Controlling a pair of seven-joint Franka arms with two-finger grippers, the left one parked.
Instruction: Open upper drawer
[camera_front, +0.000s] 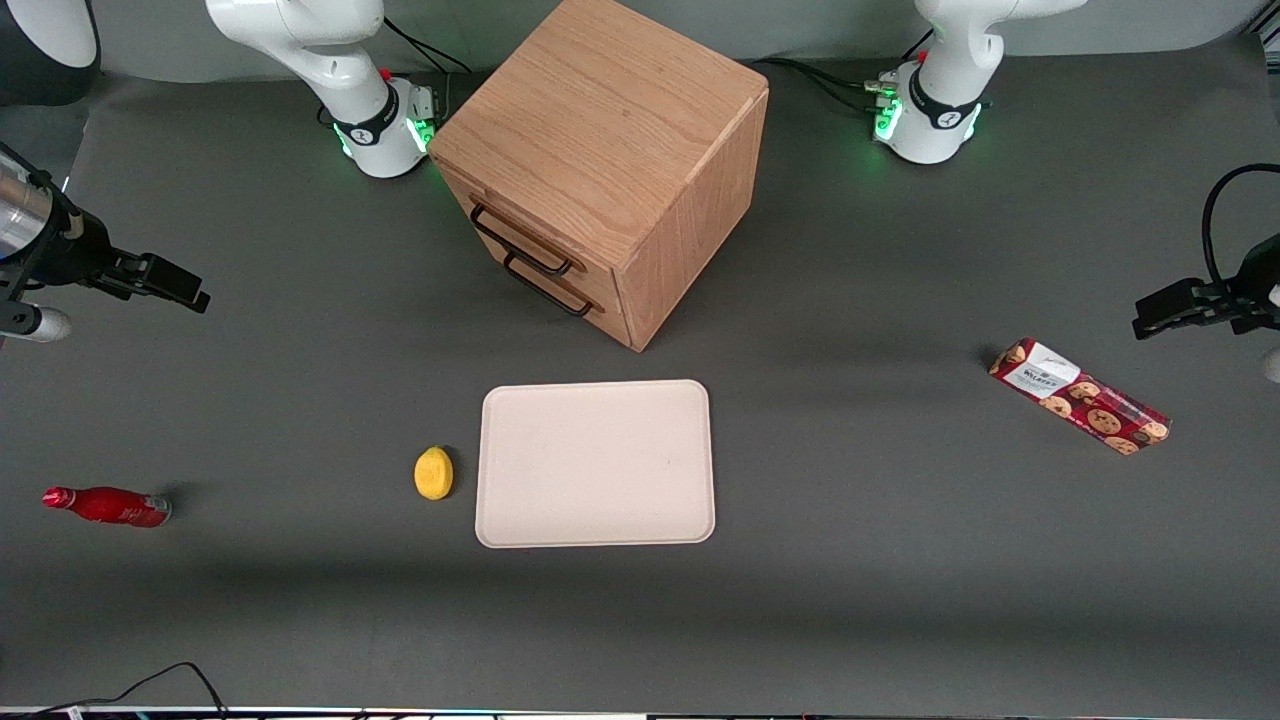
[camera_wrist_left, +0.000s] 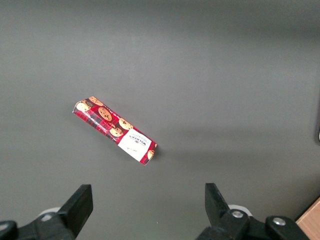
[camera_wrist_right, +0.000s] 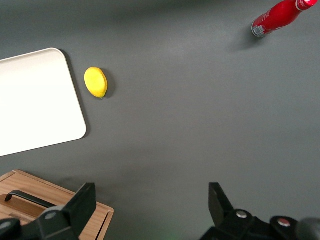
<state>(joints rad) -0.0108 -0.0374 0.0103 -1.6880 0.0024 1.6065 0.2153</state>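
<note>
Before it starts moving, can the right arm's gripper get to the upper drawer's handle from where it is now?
Probably yes: the open gripper hangs over bare table beside the cabinet, and nothing lies in front of the upper drawer.

White arm (camera_front: 330, 60), black hand (camera_front: 165, 283).

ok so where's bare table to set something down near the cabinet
Bare table lies between the tray and the cookie box, and between the lemon and the red bottle. The hand hangs open, apart from the upper drawer. Tightest is between cabinet and tray.
</note>
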